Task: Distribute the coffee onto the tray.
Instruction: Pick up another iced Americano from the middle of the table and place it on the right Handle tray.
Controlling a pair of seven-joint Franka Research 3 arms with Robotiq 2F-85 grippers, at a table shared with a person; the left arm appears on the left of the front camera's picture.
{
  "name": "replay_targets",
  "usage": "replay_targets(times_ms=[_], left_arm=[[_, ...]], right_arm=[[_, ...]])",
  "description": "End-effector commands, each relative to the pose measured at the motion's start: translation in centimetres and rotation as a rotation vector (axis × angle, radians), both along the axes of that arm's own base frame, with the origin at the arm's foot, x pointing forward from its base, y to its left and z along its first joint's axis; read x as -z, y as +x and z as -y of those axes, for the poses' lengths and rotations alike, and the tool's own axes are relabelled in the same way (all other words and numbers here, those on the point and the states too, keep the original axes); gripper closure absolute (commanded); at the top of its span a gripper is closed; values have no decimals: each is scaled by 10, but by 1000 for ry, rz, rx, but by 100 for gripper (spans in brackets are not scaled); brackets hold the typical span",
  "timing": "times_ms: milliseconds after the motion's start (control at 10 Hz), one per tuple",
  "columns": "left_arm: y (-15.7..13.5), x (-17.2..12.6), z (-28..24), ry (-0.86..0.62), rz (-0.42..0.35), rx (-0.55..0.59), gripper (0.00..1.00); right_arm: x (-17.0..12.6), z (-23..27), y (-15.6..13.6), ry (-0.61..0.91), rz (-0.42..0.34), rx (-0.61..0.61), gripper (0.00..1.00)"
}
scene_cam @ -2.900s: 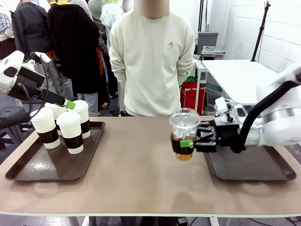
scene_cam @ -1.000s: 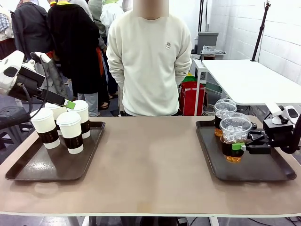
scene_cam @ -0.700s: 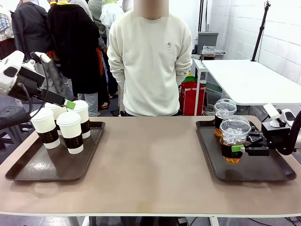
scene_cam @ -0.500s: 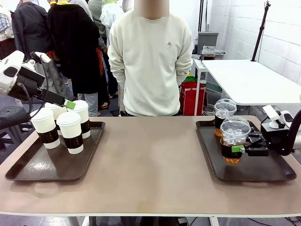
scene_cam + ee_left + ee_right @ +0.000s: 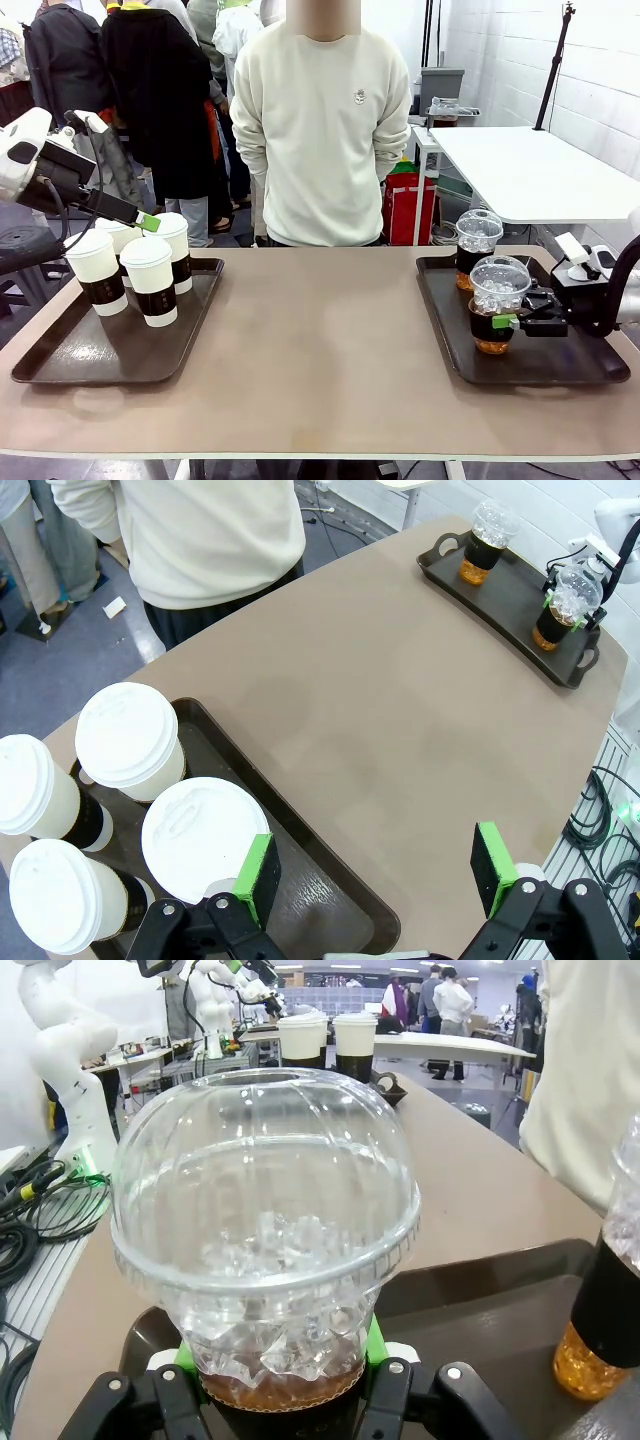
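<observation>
Right now:
Right pincer [image 5: 506, 321]: clamped on the iced cup [image 5: 497, 315].
Below it: right tray [image 5: 560, 372].
Advice: settle flat, then release.
Left pincer [image 5: 375, 867]: agape, empty.

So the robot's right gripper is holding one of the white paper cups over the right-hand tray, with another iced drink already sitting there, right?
Not quite. The right gripper is shut on a clear dome-lidded iced drink, not a white paper cup, as the front view shows. The rest holds: it is at the right-hand tray, with the other iced drink already there.
</observation>
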State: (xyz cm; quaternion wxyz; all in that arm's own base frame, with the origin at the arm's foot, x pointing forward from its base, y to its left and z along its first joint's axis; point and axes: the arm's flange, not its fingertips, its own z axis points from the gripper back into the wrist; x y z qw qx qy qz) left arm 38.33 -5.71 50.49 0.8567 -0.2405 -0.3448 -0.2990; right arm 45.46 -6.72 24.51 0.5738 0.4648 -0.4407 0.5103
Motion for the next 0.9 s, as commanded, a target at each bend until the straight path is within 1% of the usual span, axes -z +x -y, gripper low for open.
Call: replay_targets(times_ms=[0, 100, 200, 300, 500, 800], left_arm=[[1, 1, 1, -18, -6, 2, 0], [1, 1, 1, -18, -6, 2, 0], [1, 1, 1, -18, -6, 2, 0], [1, 1, 1, -18, -6, 2, 0], [1, 1, 1, -18, -6, 2, 0], [1, 1, 1, -18, -6, 2, 0]], right_arm=[[-2, 2, 10, 52, -6, 13, 35], [0, 2, 12, 50, -18, 12, 35], [2, 3, 12, 45, -28, 11, 16], [3, 4, 12, 39, -44, 12, 0], [1, 8, 9, 16, -94, 18, 0], [-6, 27, -5, -15, -121, 65, 0]])
